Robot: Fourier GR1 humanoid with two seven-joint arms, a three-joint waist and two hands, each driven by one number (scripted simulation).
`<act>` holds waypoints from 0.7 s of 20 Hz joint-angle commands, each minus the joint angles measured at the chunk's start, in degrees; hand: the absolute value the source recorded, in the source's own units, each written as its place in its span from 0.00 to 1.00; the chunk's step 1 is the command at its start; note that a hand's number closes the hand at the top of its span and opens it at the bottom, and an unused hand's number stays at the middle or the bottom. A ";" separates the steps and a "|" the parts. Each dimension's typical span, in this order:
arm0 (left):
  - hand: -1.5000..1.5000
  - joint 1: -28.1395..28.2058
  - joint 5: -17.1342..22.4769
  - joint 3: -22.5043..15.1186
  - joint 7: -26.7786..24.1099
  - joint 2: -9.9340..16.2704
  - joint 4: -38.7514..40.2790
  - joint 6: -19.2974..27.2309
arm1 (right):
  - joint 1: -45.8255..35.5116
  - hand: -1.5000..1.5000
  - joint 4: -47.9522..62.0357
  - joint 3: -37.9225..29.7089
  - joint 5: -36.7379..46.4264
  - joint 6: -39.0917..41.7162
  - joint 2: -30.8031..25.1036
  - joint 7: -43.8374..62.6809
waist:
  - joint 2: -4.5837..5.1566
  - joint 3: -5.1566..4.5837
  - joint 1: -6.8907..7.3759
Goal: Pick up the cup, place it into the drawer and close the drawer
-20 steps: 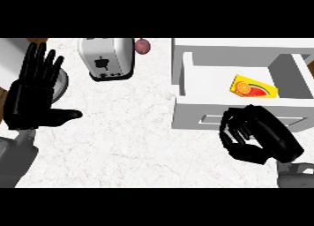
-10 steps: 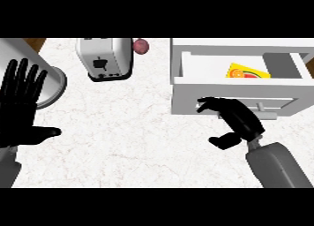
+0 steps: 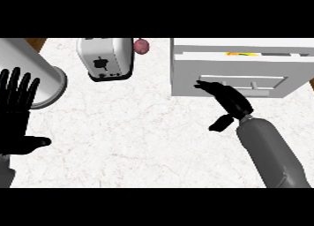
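- Since half a second earlier, the white box-shaped drawer had slid nearly closed; the right hand pressed straight fingers against its front.
- Inside, only a sliver of the orange-yellow cup showed; probably light, rigid.
- Left hand rested open above the marbled worktop.

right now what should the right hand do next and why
Probably keep pushing the drawer front straight in. The right hand has straight fingers against the front panel by the handle, and the drawer is nearly shut, with only a thin gap at the top showing a sliver of the orange cup inside. The left hand rests open at the left.
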 commanded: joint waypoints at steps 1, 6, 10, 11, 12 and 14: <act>0.00 1.48 0.80 2.88 0.74 1.13 -0.28 -2.93 | -7.58 0.00 14.12 -4.37 -1.08 -0.55 -1.07 -5.68 | 0.37 0.13 0.51; 0.00 2.28 -1.25 1.48 -0.20 -1.44 -0.43 -3.92 | -15.07 0.00 26.30 -7.80 -1.46 -2.24 -1.30 -9.21 | 0.69 0.16 1.17; 0.00 0.47 -0.01 2.66 1.92 -0.63 0.37 -4.29 | -20.84 0.00 31.10 -8.27 -0.56 0.28 -3.73 -8.94 | 1.11 0.19 2.14; 0.00 2.21 -0.55 2.91 0.45 -0.56 0.91 -5.33 | -18.25 0.00 31.88 -8.63 -0.70 -1.85 -4.46 -12.00 | 1.30 0.21 2.50; 0.00 0.15 1.42 3.63 3.29 0.58 -0.17 -5.30 | -19.11 0.00 32.62 -9.41 -1.21 -1.80 -4.65 -11.28 | 1.41 0.25 2.71; 0.00 0.85 -0.72 2.35 1.08 -0.47 -0.18 -6.09 | -21.43 0.00 33.79 -10.16 -1.47 -1.01 -6.38 -11.89 | 1.66 0.26 3.36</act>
